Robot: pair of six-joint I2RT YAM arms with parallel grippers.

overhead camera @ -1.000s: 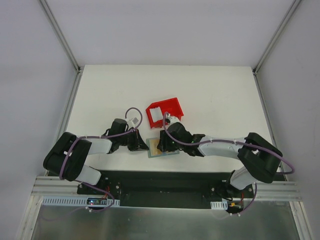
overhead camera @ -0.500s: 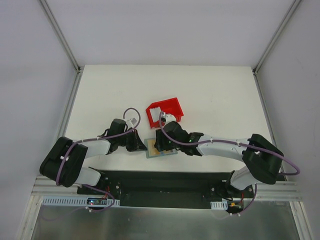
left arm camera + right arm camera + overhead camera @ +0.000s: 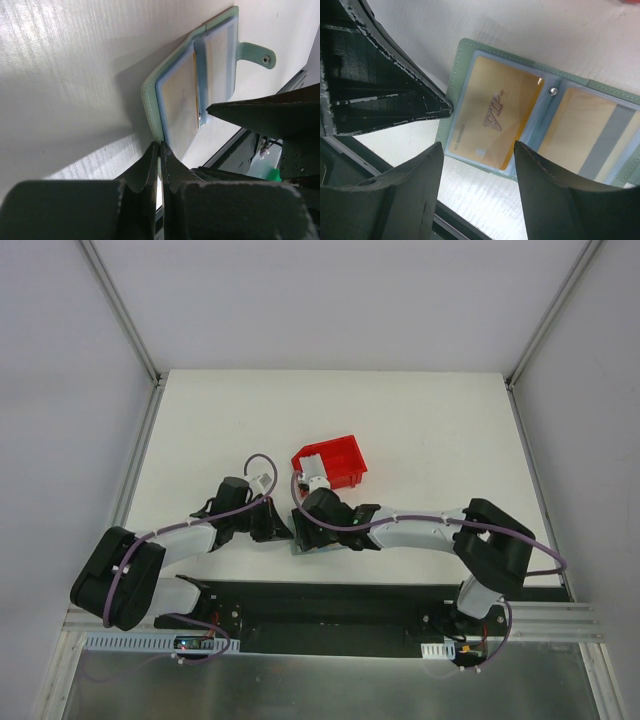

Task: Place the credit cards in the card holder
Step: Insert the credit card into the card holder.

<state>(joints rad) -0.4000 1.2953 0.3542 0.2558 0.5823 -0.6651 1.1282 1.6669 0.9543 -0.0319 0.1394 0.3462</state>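
At the near edge of the table [image 3: 420, 430], the left gripper [image 3: 160, 146] lies low at 9 o'clock of the card holder [image 3: 150, 97]. Its jaws are pressed together, tips touching the holder's green rim; whether the rim is nipped between them cannot be told. The card holder lies open, its left end raised off the table, pale blue pockets up, snap strap [image 3: 260, 55] sticking out sideways. In the right wrist view, the left pocket holds an orange-gold card [image 3: 495, 117] marked VIP, and the right pocket holds a second gold card [image 3: 600, 145] with a grey stripe. The right gripper [image 3: 477, 150], reaching from 3 o'clock, hangs over the VIP card, jaws spread, gripping nothing. The red bin [image 3: 335, 455] stands at 12 o'clock of the holder, nearby.
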